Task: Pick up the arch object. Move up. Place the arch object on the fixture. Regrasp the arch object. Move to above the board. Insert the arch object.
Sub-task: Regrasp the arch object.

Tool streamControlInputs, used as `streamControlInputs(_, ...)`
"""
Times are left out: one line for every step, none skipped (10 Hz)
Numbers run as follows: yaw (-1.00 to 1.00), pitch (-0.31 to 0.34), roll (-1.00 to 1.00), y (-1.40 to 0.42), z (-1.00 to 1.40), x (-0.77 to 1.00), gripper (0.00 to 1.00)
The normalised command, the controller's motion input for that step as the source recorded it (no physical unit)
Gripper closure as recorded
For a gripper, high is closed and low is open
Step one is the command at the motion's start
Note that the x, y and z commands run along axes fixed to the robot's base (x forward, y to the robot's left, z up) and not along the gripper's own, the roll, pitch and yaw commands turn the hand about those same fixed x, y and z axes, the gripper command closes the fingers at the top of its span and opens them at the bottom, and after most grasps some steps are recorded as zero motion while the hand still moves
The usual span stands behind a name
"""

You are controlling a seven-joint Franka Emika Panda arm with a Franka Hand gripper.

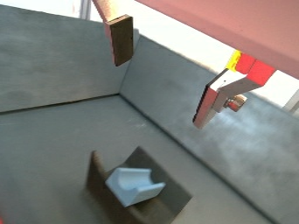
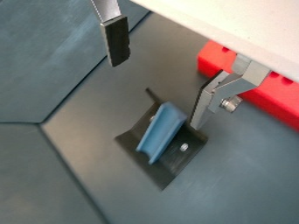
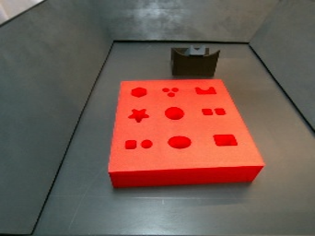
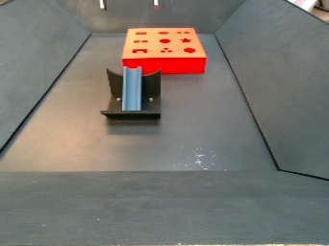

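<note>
The arch object [image 2: 162, 131] is a light blue-grey block lying in the dip of the dark fixture [image 2: 176, 159]. Both wrist views show it, with the arch object [image 1: 133, 183] sitting between the raised sides of the fixture [image 1: 103, 178]. In a side view the arch object [image 4: 133, 86] lies lengthwise on the fixture [image 4: 111, 92]. My gripper [image 1: 165, 70] hangs above it, open, with nothing between its fingers [image 2: 115, 42]. The red board [image 3: 179, 124] lies flat on the floor, apart from the fixture [image 3: 194, 63].
Grey sloping walls [image 4: 45, 77] enclose the floor on all sides. The board [image 4: 164, 48] lies beyond the fixture, near the far wall, and a corner of the board [image 2: 239, 77] shows just behind one finger.
</note>
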Motion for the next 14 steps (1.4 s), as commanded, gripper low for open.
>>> streamControlInputs(0.05, 0.107, 1.00, -0.03, -0.01, 0.08, 0.00)
streamControlInputs(0.07, 0.138, 1.00, -0.04, -0.01, 0.10, 0.00)
streamControlInputs(0.09, 0.164, 1.00, -0.04, -0.02, 0.11, 0.00)
streamControlInputs(0.11, 0.183, 1.00, -0.04, -0.02, 0.11, 0.00)
streamControlInputs(0.17, 0.218, 0.92, -0.05, -0.02, 0.11, 0.00)
streamControlInputs(0.18, 0.207, 0.80, -0.04, -0.02, 0.11, 0.00)
streamControlInputs(0.21, 0.175, 0.55, -0.05, -0.02, 0.12, 0.00)
streamControlInputs(0.23, 0.138, 0.33, -0.04, -0.02, 0.11, 0.00)
streamControlInputs(0.23, 0.099, 0.24, -0.03, -0.01, 0.10, 0.00)
streamControlInputs(0.23, 0.069, 0.21, -0.04, -0.01, 0.10, 0.00)
streamControlInputs(0.22, 0.028, 0.18, -0.05, -0.02, 0.09, 0.00)
streamControlInputs(0.22, 0.031, 0.05, 0.07, -1.00, 0.04, 0.00)
streamControlInputs(0.20, 0.016, 0.05, 0.07, -1.00, 0.04, 0.00)
streamControlInputs(0.18, -0.011, 0.05, 0.07, -1.00, 0.05, 0.00)
